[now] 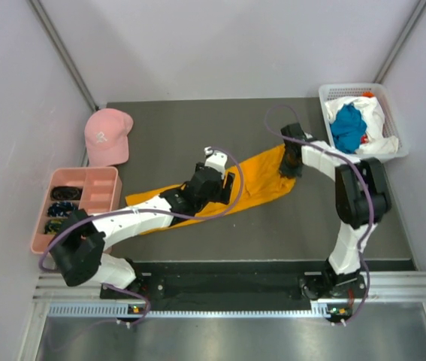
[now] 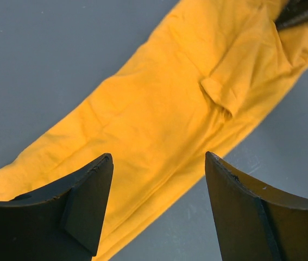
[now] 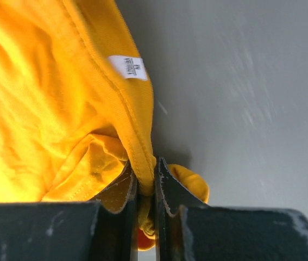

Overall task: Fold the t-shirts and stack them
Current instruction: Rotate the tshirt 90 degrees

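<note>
An orange-yellow t-shirt lies bunched into a long diagonal strip across the dark table. My right gripper is shut on its upper right end; in the right wrist view the shirt's stitched collar edge is pinched between the jaws of the right gripper, with a white label above. My left gripper hovers open over the strip's middle; the left wrist view shows the left gripper with orange cloth beneath, nothing between its jaws. A teal-blue t-shirt and a white one lie in the basket.
A white basket stands at the back right corner. A pink cap lies at the back left, and a pink tray with dark small items sits at the left edge. Grey walls enclose the table.
</note>
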Available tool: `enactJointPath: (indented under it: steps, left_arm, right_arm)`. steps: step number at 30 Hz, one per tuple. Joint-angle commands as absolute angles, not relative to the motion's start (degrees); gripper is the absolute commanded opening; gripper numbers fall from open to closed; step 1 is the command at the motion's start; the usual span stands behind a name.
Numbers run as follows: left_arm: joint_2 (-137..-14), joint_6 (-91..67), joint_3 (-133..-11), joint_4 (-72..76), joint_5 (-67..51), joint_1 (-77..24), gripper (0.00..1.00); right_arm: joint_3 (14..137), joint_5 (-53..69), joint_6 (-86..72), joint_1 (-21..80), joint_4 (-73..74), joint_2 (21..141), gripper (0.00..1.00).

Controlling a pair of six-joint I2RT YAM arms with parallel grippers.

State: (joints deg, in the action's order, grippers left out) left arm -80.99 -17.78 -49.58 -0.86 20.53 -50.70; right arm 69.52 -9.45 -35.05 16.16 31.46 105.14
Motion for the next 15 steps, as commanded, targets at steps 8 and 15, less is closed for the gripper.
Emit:
enactJointPath:
  steps: [8, 15]
  left_arm:
    - [-76.2, -18.1, -48.25, -4.39, 23.55, -50.36, 0.73]
    - [-74.97, -18.37, -47.99, -6.15, 24.96, -50.27, 0.73]
  right_arm:
    - [105.62, -9.05, -26.11, 14.15, 39.36, 127.42, 0.0]
    - [124.87, -3.53, -23.2, 11.34, 42.54, 140.0, 0.0]
